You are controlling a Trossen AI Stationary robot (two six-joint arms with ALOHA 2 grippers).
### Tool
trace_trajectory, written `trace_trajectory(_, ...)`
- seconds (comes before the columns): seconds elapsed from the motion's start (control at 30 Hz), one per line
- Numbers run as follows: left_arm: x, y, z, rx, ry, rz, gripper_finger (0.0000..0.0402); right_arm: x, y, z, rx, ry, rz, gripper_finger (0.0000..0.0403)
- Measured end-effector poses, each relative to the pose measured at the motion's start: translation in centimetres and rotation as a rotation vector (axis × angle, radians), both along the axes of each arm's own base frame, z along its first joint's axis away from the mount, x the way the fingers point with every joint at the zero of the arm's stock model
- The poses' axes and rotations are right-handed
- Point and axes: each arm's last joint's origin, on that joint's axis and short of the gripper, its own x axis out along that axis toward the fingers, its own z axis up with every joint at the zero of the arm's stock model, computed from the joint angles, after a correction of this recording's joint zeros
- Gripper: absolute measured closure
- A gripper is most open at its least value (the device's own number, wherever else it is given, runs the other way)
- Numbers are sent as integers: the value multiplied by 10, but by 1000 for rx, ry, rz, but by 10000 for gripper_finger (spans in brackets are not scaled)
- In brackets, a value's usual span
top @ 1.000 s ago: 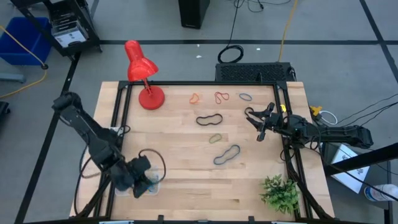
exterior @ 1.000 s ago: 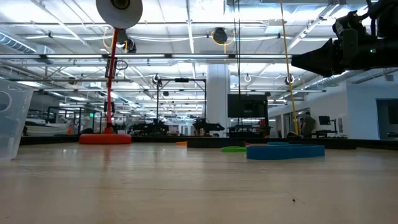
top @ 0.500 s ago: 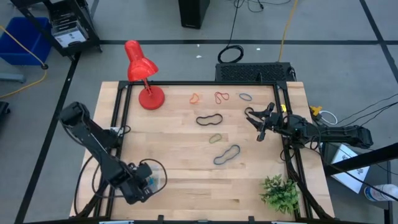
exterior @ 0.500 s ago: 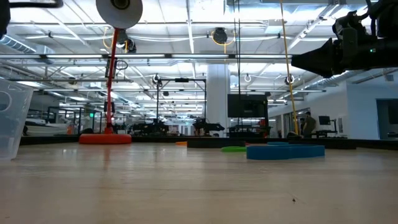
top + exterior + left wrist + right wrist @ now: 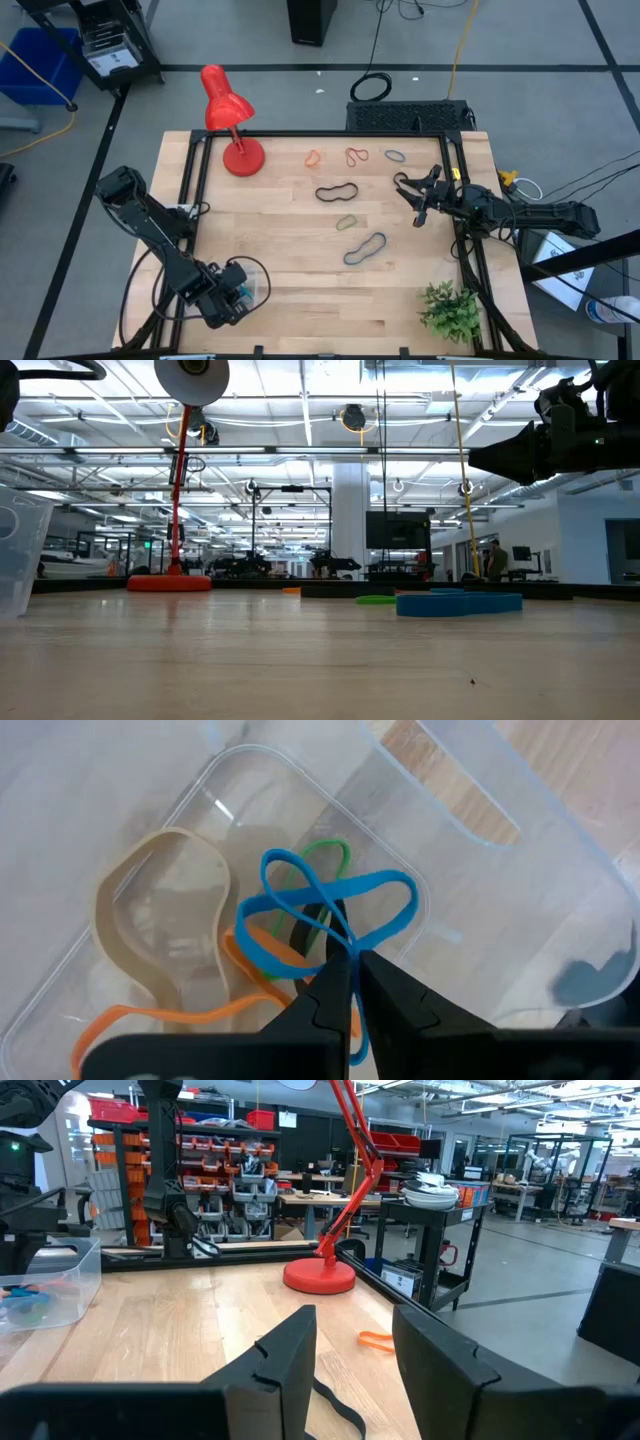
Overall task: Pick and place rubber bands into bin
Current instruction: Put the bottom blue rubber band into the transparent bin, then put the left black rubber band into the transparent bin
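My left gripper (image 5: 352, 960) points down into the clear bin (image 5: 470, 810) at the table's near left corner (image 5: 245, 290) and is shut on a blue rubber band (image 5: 330, 910). Under it on the bin's floor lie tan (image 5: 165, 920), orange (image 5: 170, 1015) and green (image 5: 325, 850) bands. Several rubber bands lie flat on the table: orange (image 5: 312, 158), red (image 5: 357, 156), a dark one (image 5: 395, 156), black (image 5: 337, 191), greenish (image 5: 347, 222) and dark blue (image 5: 365, 249). My right gripper (image 5: 412, 195) hovers open at the right side, holding nothing. My left gripper pinches a strand of the blue band (image 5: 348, 948) between its two fingertips, where the band's loops cross. The fingers come from above, pointing down into the bin. The band's loops spread out beyond the tips, over the other bands on the bin's floor.
A red desk lamp (image 5: 228, 120) stands at the far left of the table. A small green plant (image 5: 450, 310) sits at the near right corner. A black frame runs along the table's left, far and right edges.
My left gripper has gone down into the bin and tipped to point more steeply downward, carrying the blue band with it. My right arm has kept still.
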Motion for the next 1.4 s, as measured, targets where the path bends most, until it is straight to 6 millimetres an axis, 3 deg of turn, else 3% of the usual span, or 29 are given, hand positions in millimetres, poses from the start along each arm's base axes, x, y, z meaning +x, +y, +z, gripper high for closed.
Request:
trace_trajectory(0.27, 1, 1, 0, -4, 3, 19, 356, 0, 0, 0, 0, 0, 0, 273)
trace_trajectory(0.57, 0, 1, 1, -29, 34, -48, 260, 0, 0, 0, 0, 0, 0, 273)
trace_trajectory(0.87, -14, 9, 34, -114, -57, -60, 220, 0, 0, 0, 0, 0, 0, 273)
trace_trajectory(1.13, -19, 37, 76, 189, -549, -62, 220, 0, 0, 0, 3, -2, 1, 273)
trace_trajectory(1.4, -20, 65, 99, 455, -671, -203, 220, 0, 0, 0, 2, -6, 3, 273)
